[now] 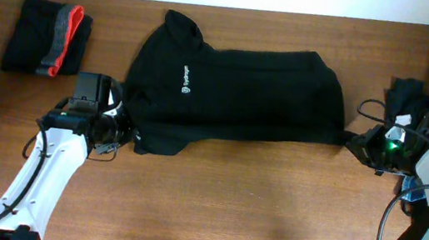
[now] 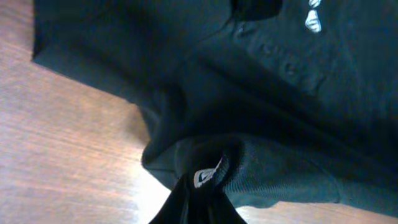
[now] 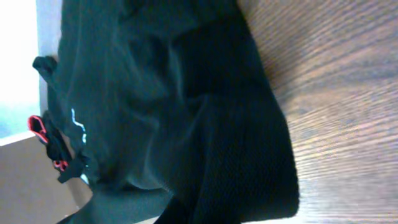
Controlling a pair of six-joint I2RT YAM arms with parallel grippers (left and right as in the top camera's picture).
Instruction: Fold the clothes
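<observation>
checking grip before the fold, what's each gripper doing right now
left gripper: closed on the black shirt, at its near left edge.
right gripper: closed on the black shirt, at its right edge.

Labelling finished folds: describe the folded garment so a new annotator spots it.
On the wooden table, look at the far-left corner, left of the big black shirt. A small folded bundle lies there alone. Only it shows a grey-and-red band.
</observation>
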